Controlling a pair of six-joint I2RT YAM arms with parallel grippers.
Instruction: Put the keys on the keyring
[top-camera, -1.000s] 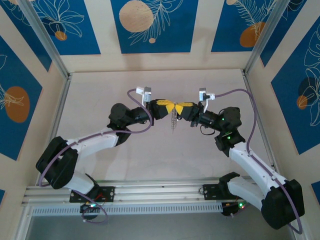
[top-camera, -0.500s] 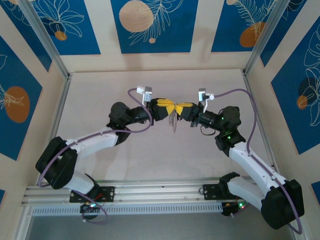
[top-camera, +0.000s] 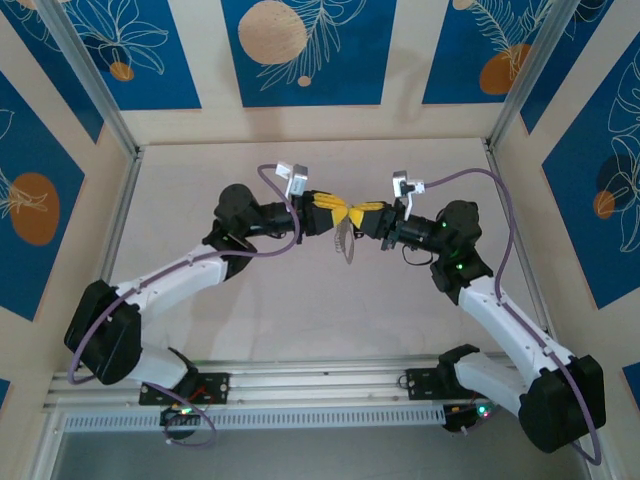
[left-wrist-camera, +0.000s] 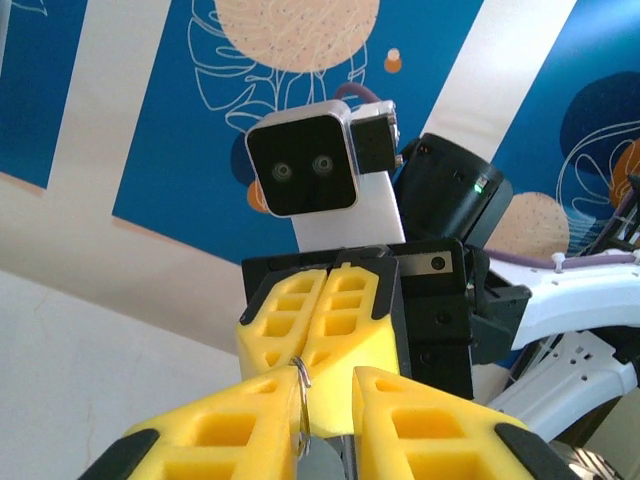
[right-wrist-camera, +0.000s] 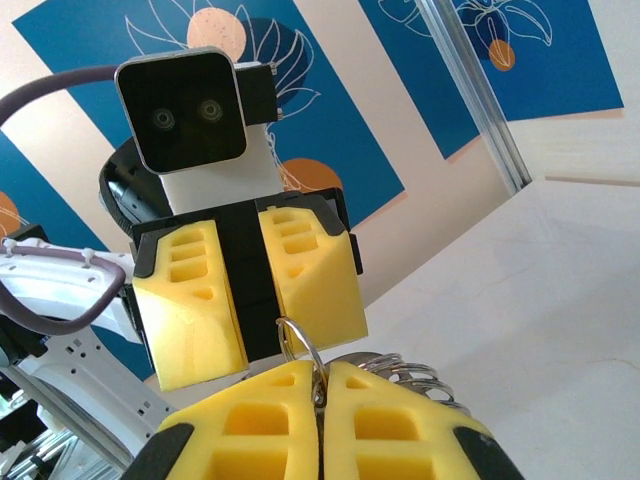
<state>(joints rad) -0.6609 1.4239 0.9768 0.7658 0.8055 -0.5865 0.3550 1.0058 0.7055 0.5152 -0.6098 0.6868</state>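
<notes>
Both grippers meet tip to tip above the middle of the table. My right gripper (top-camera: 353, 216) (right-wrist-camera: 322, 370) is shut on a thin wire ring (right-wrist-camera: 301, 338) of the keyring (top-camera: 345, 243), which hangs below the tips as a grey loop. Several silvery rings (right-wrist-camera: 405, 374) bunch beside my right fingers. My left gripper (top-camera: 339, 213) (left-wrist-camera: 325, 385) stands open with a narrow gap. The wire ring (left-wrist-camera: 302, 378) lies against the inner face of its left finger (left-wrist-camera: 235, 415). I cannot make out the keys.
The pale table (top-camera: 300, 300) spreads under the arms, walled by blue-and-cream panels (top-camera: 300, 50) and metal posts (top-camera: 520, 75). A rail (top-camera: 320, 385) runs along the near edge by the arm bases.
My left gripper has gone from shut to slightly open. The left arm has shifted left and slightly down at the elbow. The hanging keyring now sits shorter and more tilted. The right gripper stays shut.
</notes>
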